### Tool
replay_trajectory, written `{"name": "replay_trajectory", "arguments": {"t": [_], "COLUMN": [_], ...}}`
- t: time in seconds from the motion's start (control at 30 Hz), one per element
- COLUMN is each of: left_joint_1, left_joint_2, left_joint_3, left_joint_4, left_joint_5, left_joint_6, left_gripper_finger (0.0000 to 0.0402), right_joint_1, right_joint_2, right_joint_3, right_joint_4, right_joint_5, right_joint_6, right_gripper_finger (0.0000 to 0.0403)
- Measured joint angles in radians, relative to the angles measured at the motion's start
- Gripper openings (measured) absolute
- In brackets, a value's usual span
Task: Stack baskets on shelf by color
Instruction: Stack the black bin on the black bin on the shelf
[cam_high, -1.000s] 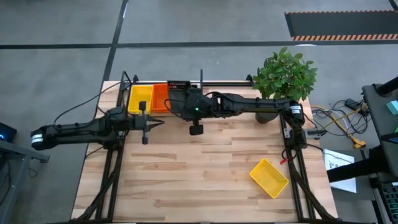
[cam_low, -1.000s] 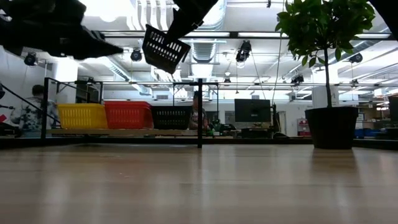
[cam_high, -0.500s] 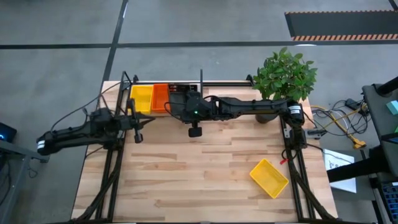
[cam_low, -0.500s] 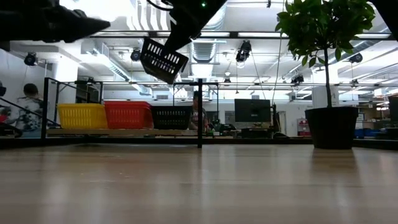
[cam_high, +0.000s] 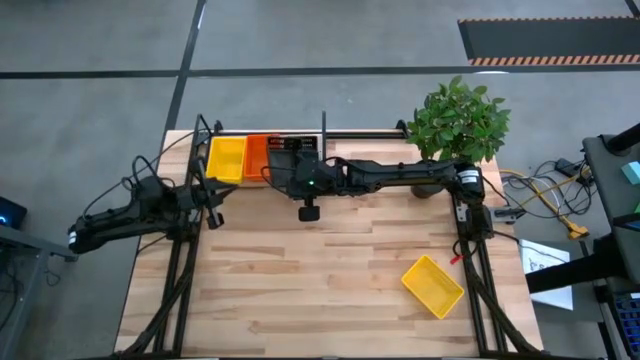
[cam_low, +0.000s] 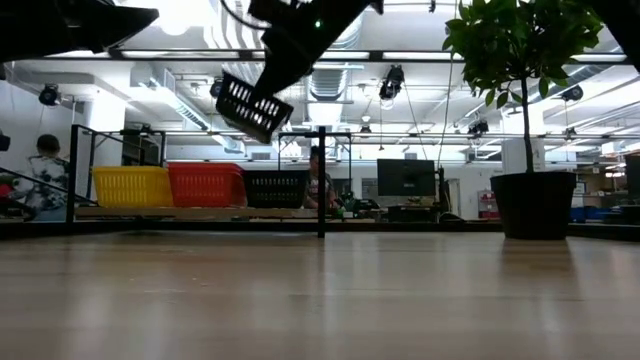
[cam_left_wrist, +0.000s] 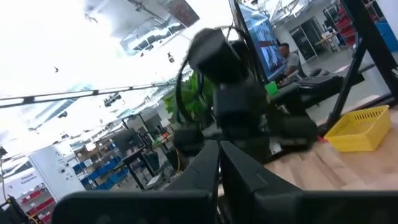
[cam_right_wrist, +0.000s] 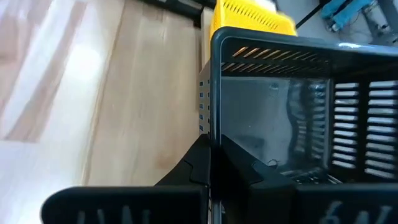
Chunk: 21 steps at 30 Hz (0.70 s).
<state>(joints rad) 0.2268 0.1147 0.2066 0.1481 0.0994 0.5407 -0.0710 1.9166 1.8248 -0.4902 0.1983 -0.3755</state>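
Note:
A black basket (cam_low: 248, 105) hangs tilted above the shelf (cam_low: 200, 212), with my right gripper (cam_right_wrist: 211, 158) shut on it. On the shelf stand a yellow basket (cam_low: 132, 186), a red-orange one (cam_low: 206, 184) and a black one (cam_low: 276, 187), side by side on their bottoms. Another yellow basket (cam_high: 432, 285) lies on the table at the near right. My left gripper (cam_left_wrist: 219, 163) is shut on nothing, drawn back at the table's left edge (cam_high: 212, 195) and tipped slightly upward. My right gripper pinches one upright mesh wall of the black basket (cam_right_wrist: 210, 118), one finger inside the basket and one outside. The fingers slant down from the table's right side. The basket is lifted clear, tilted, hanging above the shelved baskets.
A potted plant (cam_high: 455, 125) stands at the far right beside the shelf's end. A black divider post (cam_low: 321, 180) rises from the shelf just right of the shelved black basket. Bare wooden tabletop (cam_high: 320, 270) lies in the middle and near side.
My right gripper has sunk toward the shelf with the black basket, which has dropped lower and a little toward the table's left, still tilted. My left gripper has drawn back toward the table's left edge, risen a little and tipped upward.

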Motion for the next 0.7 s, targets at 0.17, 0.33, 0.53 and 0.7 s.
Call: {"name": "replay_trajectory", "arguments": {"t": [0.17, 0.33, 0.53, 0.7], "left_joint_1": [-0.001, -0.001, 0.000, 0.000], "left_joint_2": [-0.013, -0.012, -0.012, -0.012], "left_joint_3": [0.000, -0.002, -0.002, -0.002], "left_joint_4": [-0.001, 0.000, 0.000, 0.000], "left_joint_5": [0.000, -0.001, -0.001, -0.001], "left_joint_6": [-0.001, -0.002, -0.002, -0.002], "left_gripper_finger": [0.0000, 0.0000, 0.0000, 0.0000], "right_joint_1": [-0.008, -0.012, -0.019, -0.026], "right_joint_2": [0.038, 0.059, 0.063, 0.063], "right_joint_3": [0.001, 0.001, 0.001, 0.001], "right_joint_4": [0.005, 0.009, 0.009, 0.009], "right_joint_5": [0.002, 0.003, 0.003, 0.021], "right_joint_6": [-0.001, 0.010, 0.017, 0.010], "right_gripper_finger": [0.0009, 0.0009, 0.0009, 0.0009]}}
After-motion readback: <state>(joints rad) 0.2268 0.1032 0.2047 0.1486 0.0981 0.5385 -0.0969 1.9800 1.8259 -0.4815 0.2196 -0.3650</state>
